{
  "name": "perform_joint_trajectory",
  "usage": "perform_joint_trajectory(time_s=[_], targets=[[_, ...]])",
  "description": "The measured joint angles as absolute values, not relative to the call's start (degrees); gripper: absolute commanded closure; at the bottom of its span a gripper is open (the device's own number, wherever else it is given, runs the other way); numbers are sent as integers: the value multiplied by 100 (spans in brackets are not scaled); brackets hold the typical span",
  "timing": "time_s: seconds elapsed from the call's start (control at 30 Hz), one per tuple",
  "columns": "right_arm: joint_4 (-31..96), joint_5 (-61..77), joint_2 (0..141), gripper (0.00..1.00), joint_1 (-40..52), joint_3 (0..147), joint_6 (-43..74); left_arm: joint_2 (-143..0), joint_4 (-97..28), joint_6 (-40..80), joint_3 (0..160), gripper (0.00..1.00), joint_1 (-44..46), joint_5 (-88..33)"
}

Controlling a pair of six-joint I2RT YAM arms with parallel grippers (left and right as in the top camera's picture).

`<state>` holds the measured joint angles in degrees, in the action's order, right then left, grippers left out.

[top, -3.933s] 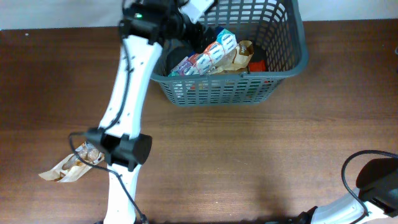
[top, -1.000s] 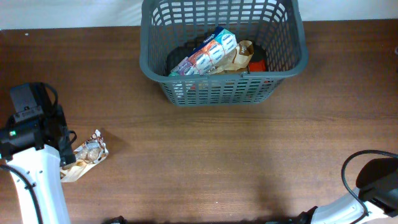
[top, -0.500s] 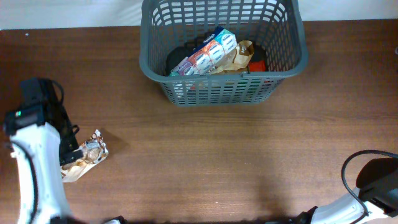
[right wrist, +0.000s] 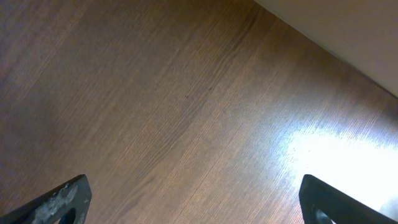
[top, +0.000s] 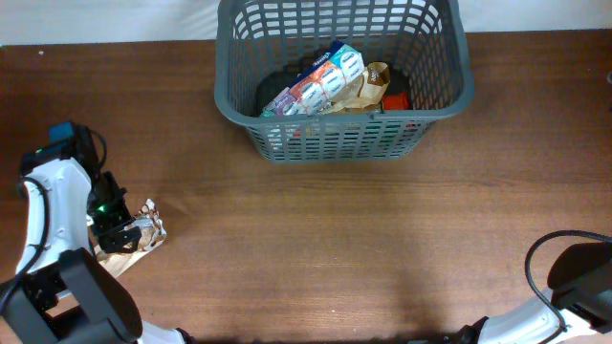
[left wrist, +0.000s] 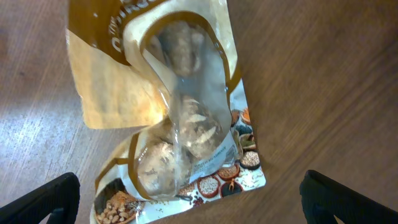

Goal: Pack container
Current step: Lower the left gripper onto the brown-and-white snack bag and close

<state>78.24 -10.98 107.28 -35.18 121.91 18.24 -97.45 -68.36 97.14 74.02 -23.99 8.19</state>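
Dark wood counter [top: 382, 239], pretty bare apart from two things. The container [top: 335, 141] sits at the far edge, centre-ish, already holding a colourful carton [top: 325, 81] and a few other packs. One snack pouch [top: 134, 234] lies flat way over on the left, well apart from it. Left claw [left wrist: 194, 199] hangs over that pouch with its fingers spread wide, gripping nothing; on the wrist cam the pouch runs up between the two tips. Right claw [right wrist: 193, 199] is spread wide too, with only bare wood under it. My worry is that the pouch looks like flat, shiny film, so if I close on it from above the tips may just skid across or pinch a thin fold. A weak pinch over such a long carry could let it slip out. Or it dangles and snags the container's tall rim instead of dropping in.
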Motion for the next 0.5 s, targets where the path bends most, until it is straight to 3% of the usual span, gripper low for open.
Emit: perform_joint_trajectory(time_s=[0.3,0.5], targets=[[7824,-1100,10728,1,-3518,12191,1824,-9747,-7253,9712,7201,1,-2425,1011],[7824,-1100,10728,1,-3518,12191,1822,-9751,-6464,9351,6637,1,-2425,1057]])
